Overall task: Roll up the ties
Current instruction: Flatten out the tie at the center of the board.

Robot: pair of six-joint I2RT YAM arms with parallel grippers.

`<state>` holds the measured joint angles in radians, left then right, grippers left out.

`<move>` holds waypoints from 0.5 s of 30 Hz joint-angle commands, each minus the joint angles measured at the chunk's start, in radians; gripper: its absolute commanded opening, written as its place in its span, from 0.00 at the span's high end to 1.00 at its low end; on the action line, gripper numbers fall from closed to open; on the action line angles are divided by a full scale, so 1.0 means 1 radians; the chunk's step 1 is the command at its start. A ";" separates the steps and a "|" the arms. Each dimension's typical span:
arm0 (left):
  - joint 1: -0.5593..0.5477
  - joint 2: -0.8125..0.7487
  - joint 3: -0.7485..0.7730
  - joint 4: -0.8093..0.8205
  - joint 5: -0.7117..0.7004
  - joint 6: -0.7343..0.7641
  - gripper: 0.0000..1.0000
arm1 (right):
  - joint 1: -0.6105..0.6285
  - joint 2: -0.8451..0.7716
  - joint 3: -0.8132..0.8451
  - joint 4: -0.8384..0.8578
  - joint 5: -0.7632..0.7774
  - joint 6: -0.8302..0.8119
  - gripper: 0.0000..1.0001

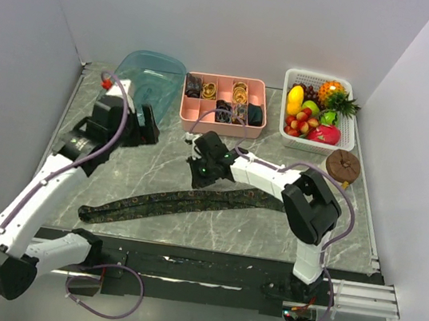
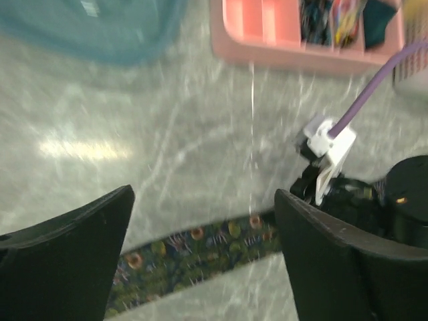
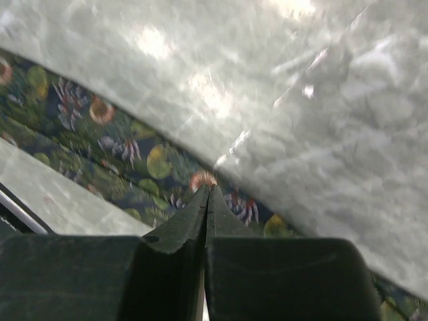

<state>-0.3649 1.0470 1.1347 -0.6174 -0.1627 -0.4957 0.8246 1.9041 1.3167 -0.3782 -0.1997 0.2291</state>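
1. Fingers (image 3: pixel 174 234) of the right gripper (image 3: pixel 208 192) are pressed flat together, their tips meeting over the patterned tie (image 3: pixel 154 164). No cloth shows between them, so it cannot be told whether they pinch any; more likely they hold nothing.
2. The left gripper (image 2: pixel 204 200) stands wide apart and holds nothing. It hovers above the same tie, which crosses low between its fingers in its wrist view.
3. Seen from above, the tie (image 1: pixel 184 199) lies unrolled as one long strip on the table (image 1: pixel 252 231). It runs from near the left arm up toward the right, in front of the pink tray (image 1: pixel 219 127), where small coils (image 1: pixel 209 89) sit in compartments.
4. The step in hand is judged to be getting hold of the tie to start the roll. A good start probably means going to one end of the strip, not the middle, where both grippers now hang.
5. The right gripper would need to part its fingers before coming down. It should then close on the very tip of the cloth so the first turn is tight.
6. The left gripper could pin the strip flat just beside the turn, so the thin fabric does not slide on the smooth stone.
7. Each turn should stay square to the strip's edges. A skewed coil would likely cone out and not fit a compartment.
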 commanded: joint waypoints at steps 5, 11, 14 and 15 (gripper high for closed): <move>0.000 -0.012 -0.308 0.191 0.340 -0.194 0.61 | 0.004 -0.031 0.010 -0.085 0.036 0.010 1.00; -0.147 0.010 -0.484 0.240 0.339 -0.334 0.99 | -0.051 -0.040 0.009 -0.103 0.062 0.007 1.00; -0.219 -0.005 -0.538 0.243 0.327 -0.392 0.99 | -0.088 -0.042 0.013 -0.105 0.062 0.006 1.00; -0.233 -0.014 -0.564 0.240 0.315 -0.406 0.99 | -0.099 -0.040 0.015 -0.106 0.065 0.004 1.00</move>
<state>-0.5320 1.0683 0.6090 -0.4458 0.1432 -0.7822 0.7658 1.9041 1.3212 -0.4671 -0.1616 0.2268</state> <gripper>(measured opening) 0.018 0.008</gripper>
